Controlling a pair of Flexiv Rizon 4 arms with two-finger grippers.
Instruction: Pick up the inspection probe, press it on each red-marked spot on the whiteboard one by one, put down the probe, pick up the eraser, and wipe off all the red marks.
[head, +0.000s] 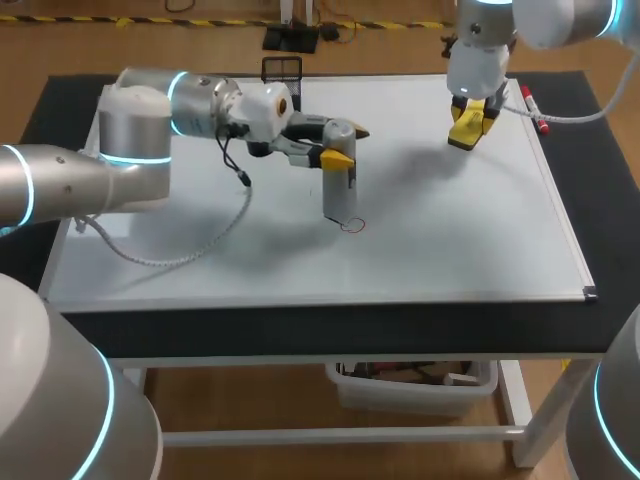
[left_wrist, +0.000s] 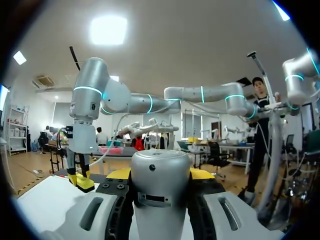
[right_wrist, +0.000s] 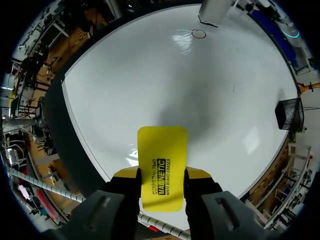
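Observation:
My left gripper (head: 338, 147) is shut on the silver cylindrical inspection probe (head: 339, 180), which stands upright with its tip a little above the whiteboard (head: 450, 230) just beside a small red circle mark (head: 352, 225). In the left wrist view the probe (left_wrist: 160, 185) fills the space between the yellow-tipped fingers (left_wrist: 202, 174). My right gripper (head: 470, 122) hangs above the board's far right part, shut on the yellow eraser (head: 468, 130). In the right wrist view the eraser (right_wrist: 161, 167) sits between the fingers (right_wrist: 200, 173), with the red mark (right_wrist: 198, 34) and the probe (right_wrist: 215, 11) far ahead.
A red marker (head: 533, 110) lies at the whiteboard's far right edge. A small black mesh basket (head: 282, 69) stands at the far edge; it also shows in the right wrist view (right_wrist: 291, 114). A white cable (head: 190, 250) from my left arm trails over the board's left side.

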